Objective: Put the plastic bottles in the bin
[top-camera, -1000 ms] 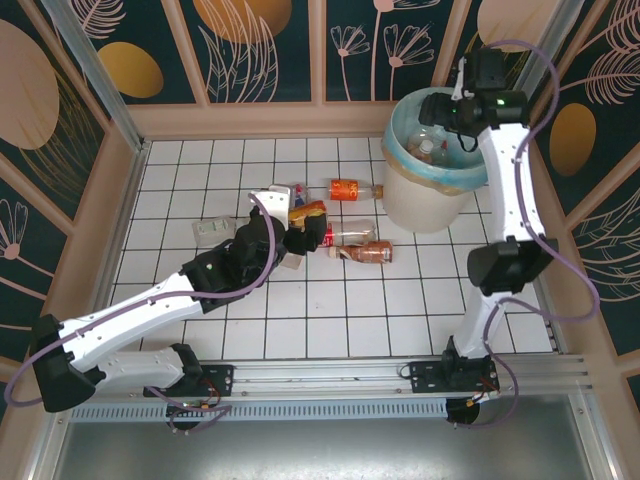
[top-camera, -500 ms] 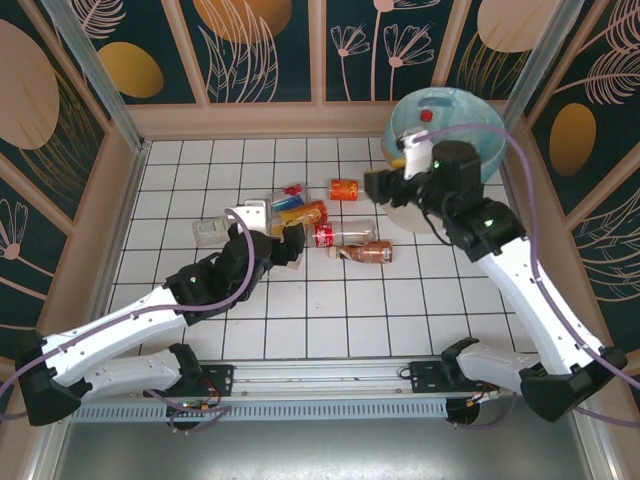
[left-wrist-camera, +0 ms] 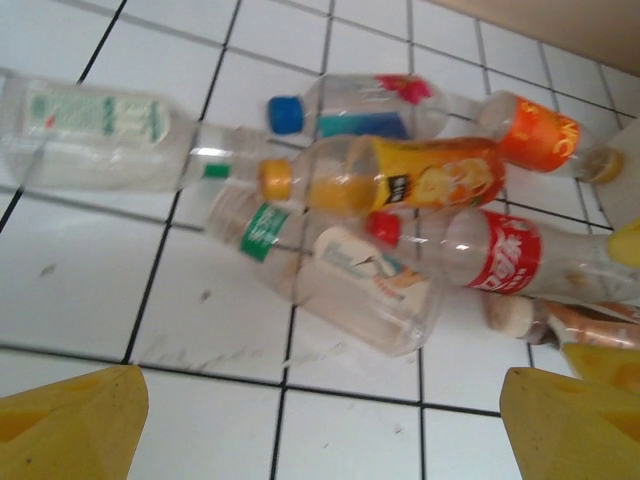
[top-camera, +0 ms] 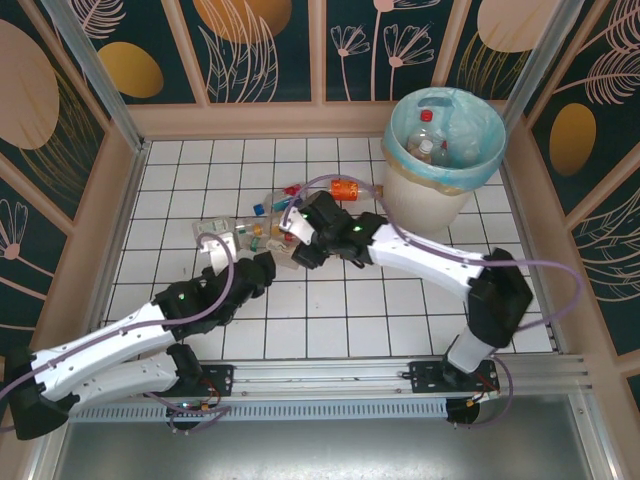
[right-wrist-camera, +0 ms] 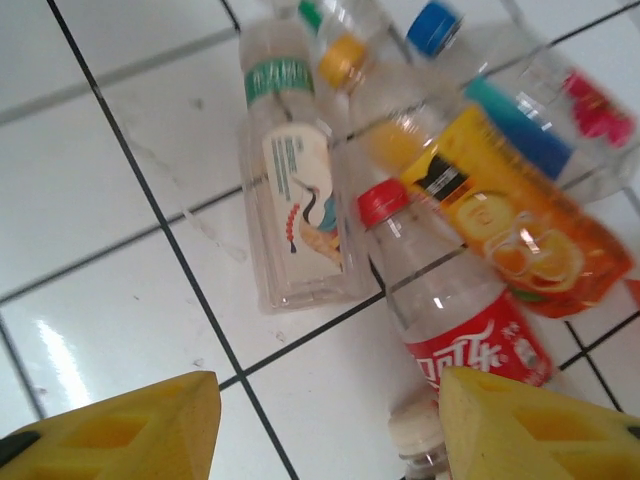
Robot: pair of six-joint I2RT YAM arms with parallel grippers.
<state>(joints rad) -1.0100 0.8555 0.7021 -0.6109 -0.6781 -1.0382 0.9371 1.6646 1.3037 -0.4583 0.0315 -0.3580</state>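
The plastic bottles (left-wrist-camera: 420, 180) lie in a loose heap on the white tiles (left-wrist-camera: 70, 290), directly in front of both claws. The left claw (left-wrist-camera: 320, 430) hangs low over the tiles with its yellow fingers (left-wrist-camera: 70, 425) spread wide and nothing between them. Just beyond the fingertips lies a clear bottle (left-wrist-camera: 340, 285) on its side, with a green band and a pale printed label. The right claw (right-wrist-camera: 330, 430) looks down on the same heap from the other side. Its jaws stand apart and grip nothing, and a red-label bottle (right-wrist-camera: 470, 350) with a red cap lies just beside one of its fingers. Further out are a yellow-orange bottle (left-wrist-camera: 430, 175) with a yellow cap, a blue-cap bottle (left-wrist-camera: 370, 105), and a larger clear bottle (left-wrist-camera: 90, 135) at the left edge of the heap. All are thin, shiny, see-through plastic, round in shape, and they touch or cross each other. The bin (top-camera: 430, 205) is round with a smooth cream-white wall and is lined with a light-blue bag (top-camera: 400, 140). It stands in the far right corner, right beside the heap, and a few bottles lie inside it.
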